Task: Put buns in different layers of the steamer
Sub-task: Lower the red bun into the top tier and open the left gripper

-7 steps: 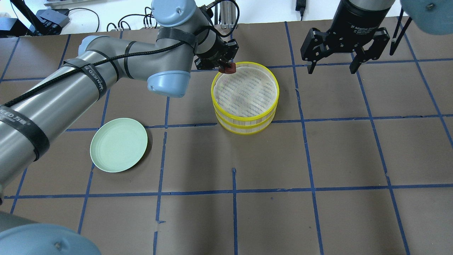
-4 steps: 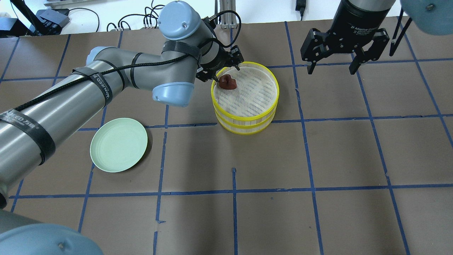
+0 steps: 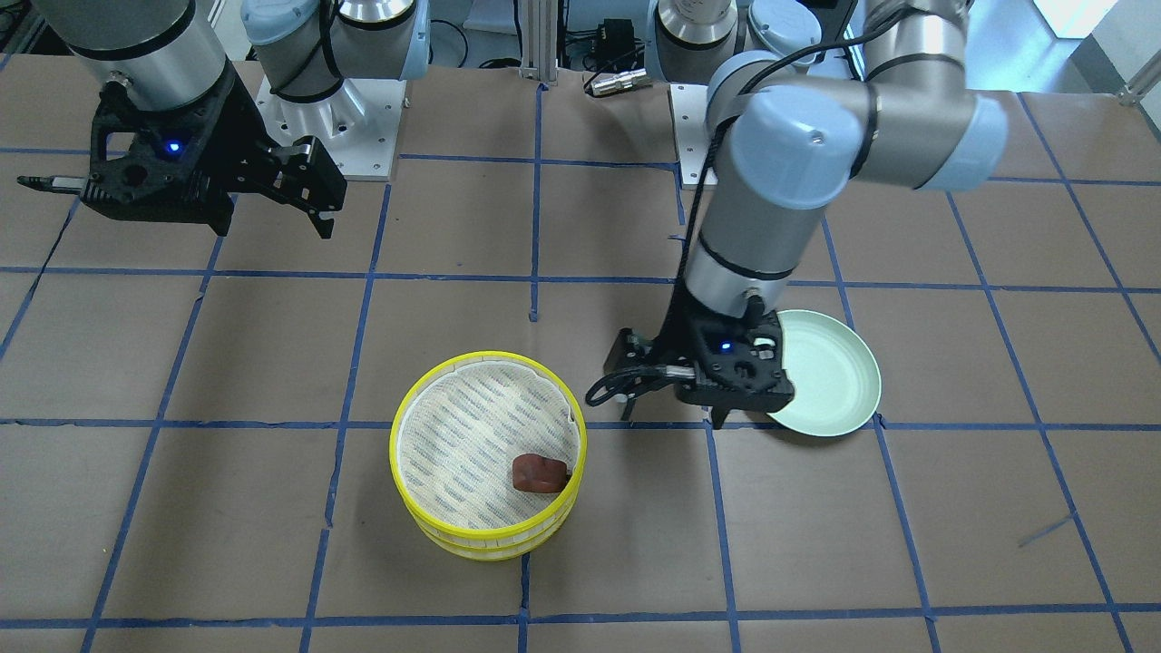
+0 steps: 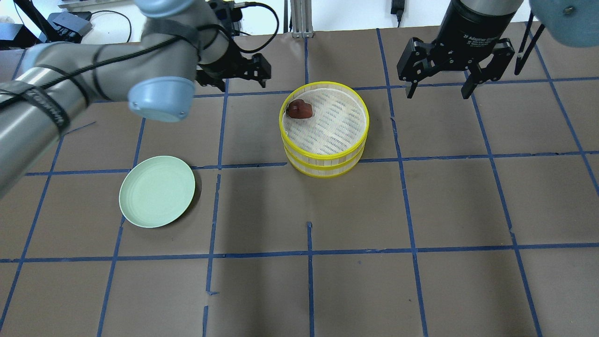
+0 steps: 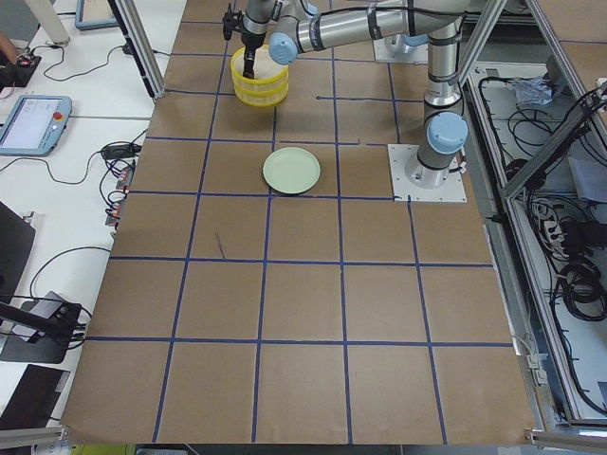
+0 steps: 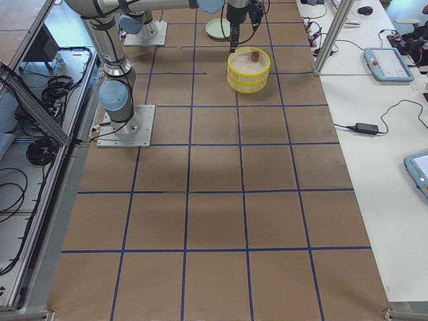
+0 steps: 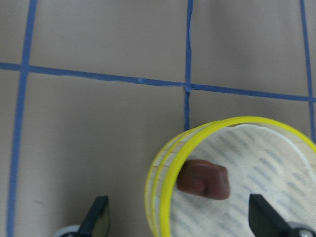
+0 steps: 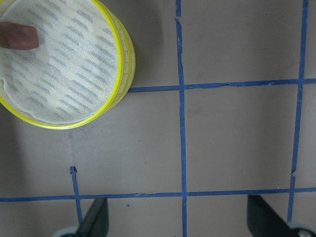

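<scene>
Two steamer trays are sitting stacked on the tabletop (image 4: 421,210), the top tray (image 4: 368,122) resting on the lower tray (image 4: 323,167), just ahead of the left fingers (image 7: 98,216). Those fingers are hanging spread and empty above bare tabletop beside the stack, with the green plate (image 4: 157,192) lying near on their other side. The brown bun (image 4: 300,109) is lying on the top tray's mesh floor, right by the rim on the side nearest the left fingers and free of any grip. The right fingers (image 4: 469,84) are likewise hanging spread wide and holding nothing, well apart from the stack on its side away from the left fingers. No white bun is showing in any view; the top tray is covering the lower one, so whether the bun is lying inside cannot be told. Judging by this, the brown bun's placing is looking done, and the step in hand is getting the left arm clear. Doing that well is going to mean keeping the fingers spread, holding their tips above the rim's height, and drawing away from the stack, not across it. A knock to the top tray is likely to be shifting it on the lower one or rolling the bun out of its place by the rim.
</scene>
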Motion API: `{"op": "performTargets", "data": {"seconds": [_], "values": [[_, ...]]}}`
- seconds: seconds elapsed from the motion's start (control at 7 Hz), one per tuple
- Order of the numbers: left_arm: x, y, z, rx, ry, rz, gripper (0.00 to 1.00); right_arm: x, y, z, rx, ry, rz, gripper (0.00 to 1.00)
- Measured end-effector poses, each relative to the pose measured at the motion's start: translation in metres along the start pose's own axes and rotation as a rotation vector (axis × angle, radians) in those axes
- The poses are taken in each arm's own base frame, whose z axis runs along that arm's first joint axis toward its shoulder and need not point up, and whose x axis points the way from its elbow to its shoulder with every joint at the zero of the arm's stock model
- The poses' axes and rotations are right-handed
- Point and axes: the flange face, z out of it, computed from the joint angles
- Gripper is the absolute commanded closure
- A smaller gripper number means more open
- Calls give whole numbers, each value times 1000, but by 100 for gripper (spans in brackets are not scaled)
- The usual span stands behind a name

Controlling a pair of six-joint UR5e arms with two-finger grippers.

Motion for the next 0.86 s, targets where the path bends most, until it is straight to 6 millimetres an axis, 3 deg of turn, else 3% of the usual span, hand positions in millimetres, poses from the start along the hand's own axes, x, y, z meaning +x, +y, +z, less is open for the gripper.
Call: {"op": "performTargets", "data": {"seconds": [0.14, 0.29, 0.43, 0.86], "values": [[-51, 12, -37, -76, -18, -14, 0, 0, 0, 0, 1, 2, 1, 0], [-83, 31, -73, -128, -23, -55, 0, 1, 0, 0, 2, 7, 0, 0], [-98, 47, -100, -150, -25, -85, 0, 1, 0, 0, 2, 12, -2, 0], [-104, 57, -120, -153, -24, -99, 0, 1, 0, 0, 2, 12, 2, 0]]}}
